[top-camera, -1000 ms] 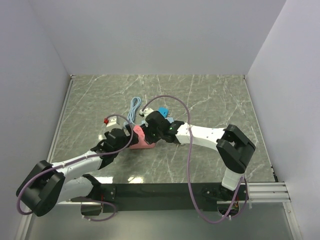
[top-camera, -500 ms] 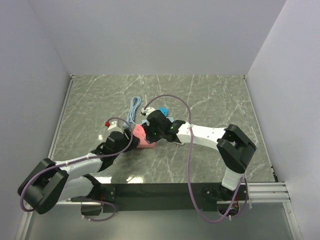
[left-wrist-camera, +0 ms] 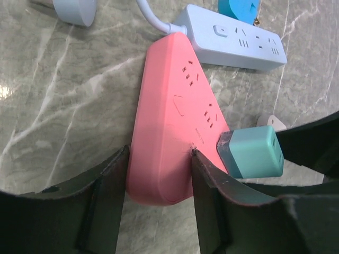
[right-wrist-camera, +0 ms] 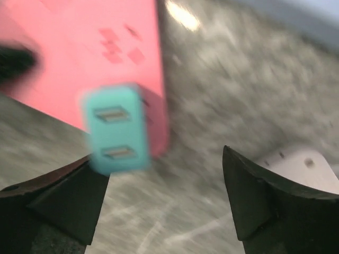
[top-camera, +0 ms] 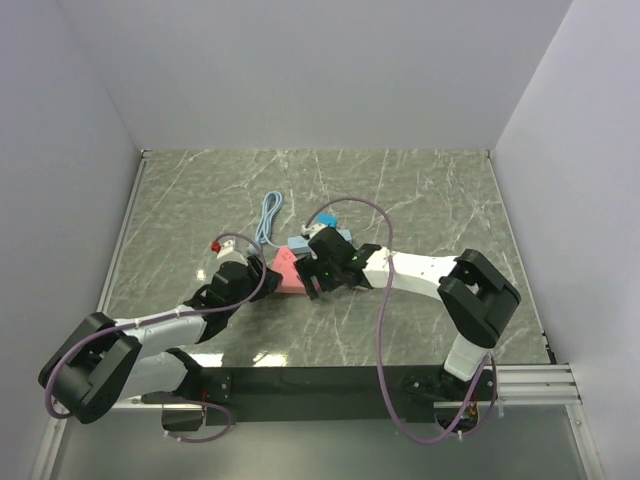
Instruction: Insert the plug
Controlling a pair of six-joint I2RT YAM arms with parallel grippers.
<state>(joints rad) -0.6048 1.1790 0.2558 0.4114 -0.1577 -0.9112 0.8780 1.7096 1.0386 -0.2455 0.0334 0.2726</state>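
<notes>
A pink power strip (left-wrist-camera: 169,106) lies flat on the marble table. My left gripper (left-wrist-camera: 159,177) is shut on its near end, one finger on each long side. A teal plug (left-wrist-camera: 251,153) stands in a socket on the strip's right side, its two slots facing up (right-wrist-camera: 115,129). My right gripper (right-wrist-camera: 161,164) is open wide just past the plug, which sits by its left finger, apart from the right one. From above, the pink strip (top-camera: 287,272) lies between the left gripper (top-camera: 258,272) and the right gripper (top-camera: 318,280).
A light blue power strip (left-wrist-camera: 238,39) with a blue plug (left-wrist-camera: 241,8) behind it lies just beyond the pink one. A small white adapter (left-wrist-camera: 273,123) rests beside the right gripper. A coiled light blue cable (top-camera: 268,212) lies farther back.
My right gripper has opened and let go of the teal plug, which stays in the pink strip. My left gripper has closed onto the strip's end.
</notes>
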